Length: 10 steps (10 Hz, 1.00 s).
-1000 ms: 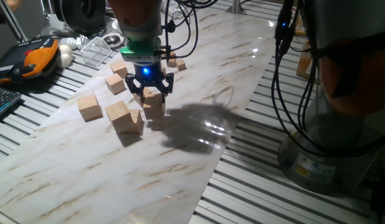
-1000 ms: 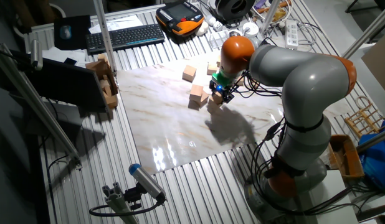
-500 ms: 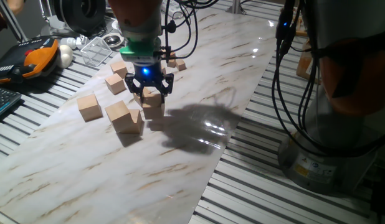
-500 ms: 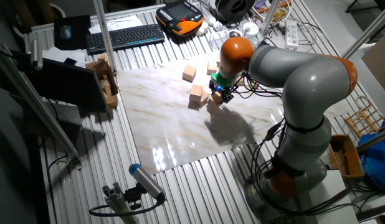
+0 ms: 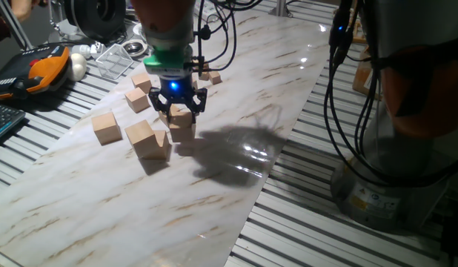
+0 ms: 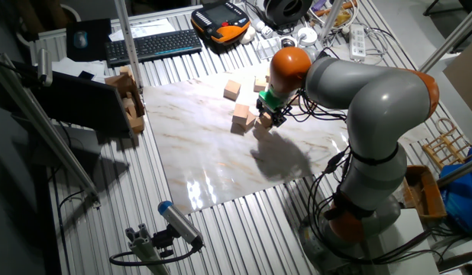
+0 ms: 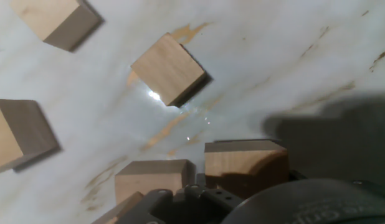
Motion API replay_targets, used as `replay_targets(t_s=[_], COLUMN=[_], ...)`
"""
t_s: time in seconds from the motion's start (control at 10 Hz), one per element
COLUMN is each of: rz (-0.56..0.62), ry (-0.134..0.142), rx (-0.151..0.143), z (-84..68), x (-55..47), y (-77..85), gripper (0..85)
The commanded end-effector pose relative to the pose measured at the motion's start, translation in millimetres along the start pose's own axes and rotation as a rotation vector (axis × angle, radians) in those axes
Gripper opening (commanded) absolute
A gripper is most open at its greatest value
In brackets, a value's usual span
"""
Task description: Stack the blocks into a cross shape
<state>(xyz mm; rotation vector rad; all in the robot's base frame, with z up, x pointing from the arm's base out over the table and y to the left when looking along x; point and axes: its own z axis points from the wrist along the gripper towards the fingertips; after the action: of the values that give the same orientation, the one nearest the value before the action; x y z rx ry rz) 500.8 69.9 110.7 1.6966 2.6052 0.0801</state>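
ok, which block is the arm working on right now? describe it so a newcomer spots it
Start at the marble slab and find the gripper with its blue light. The block sits directly under the fingers. Unlike the loose blocks to its left, it is the one the fingers straddle, right of the large block.

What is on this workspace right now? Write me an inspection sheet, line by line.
Surface: marble board, glare patches, nothing spilled.
Job's things: large blocks scattered on the board, not yet stacked; one block sits under the hand.
Clutter: smaller cubes behind the hand; clear tray, orange pendant, keyboard off the board.
Grippers: hand low over the block, fingers either side; grip cannot be confirmed.
Cables: black cables hanging beside the robot base.
Surroundings: slatted metal table.
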Motion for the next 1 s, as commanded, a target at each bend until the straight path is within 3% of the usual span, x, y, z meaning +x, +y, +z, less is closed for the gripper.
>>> replay_targets(t_s=[0.0,0.2,0.3,0.6,0.7,0.9], rz=[0.002,0.016,0.017,0.044,0.101,0.316], ry=[0.006,0.044,0.048,0.010,-0.010,-0.003], rx=[0.005,0.015,0.017,0.027,0.028,0.011], z=[0.1,-5.1,-15.4,-39.2,-43.9,-51.1], x=[0.2,-0.5,-1.6,-2.9,-2.7,-3.2], y=[0.1,0.9,1.9,5.6,10.0,17.9], gripper=[0.0,0.0,0.0,0.0,0.0,0.0])
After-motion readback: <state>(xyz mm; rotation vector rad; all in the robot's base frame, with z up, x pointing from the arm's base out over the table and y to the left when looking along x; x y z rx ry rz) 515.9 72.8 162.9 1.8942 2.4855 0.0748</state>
